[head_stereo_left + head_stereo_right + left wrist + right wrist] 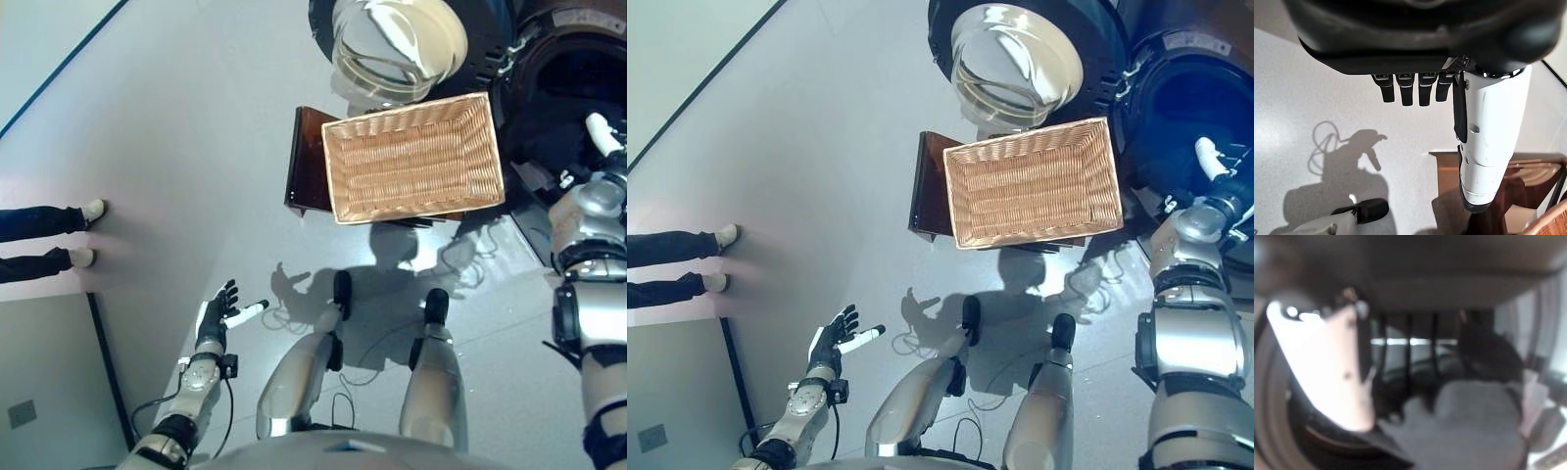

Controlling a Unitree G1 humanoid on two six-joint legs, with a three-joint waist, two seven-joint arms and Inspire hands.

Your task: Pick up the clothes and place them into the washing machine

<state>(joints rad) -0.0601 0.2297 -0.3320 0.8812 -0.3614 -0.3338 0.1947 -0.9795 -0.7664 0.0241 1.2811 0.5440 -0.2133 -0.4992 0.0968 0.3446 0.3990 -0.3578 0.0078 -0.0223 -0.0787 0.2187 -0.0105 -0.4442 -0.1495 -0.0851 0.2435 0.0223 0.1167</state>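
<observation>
Nearest, your left hand hangs low over the grey floor, fingers straight, holding nothing. Beyond the knees, the wicker basket sits empty on a small dark table. Your right hand reaches into the washing machine drum past its swung-open door; grey clothes lie in the drum by its fingers, but you cannot tell whether they grip. A person's legs stand at far left.
</observation>
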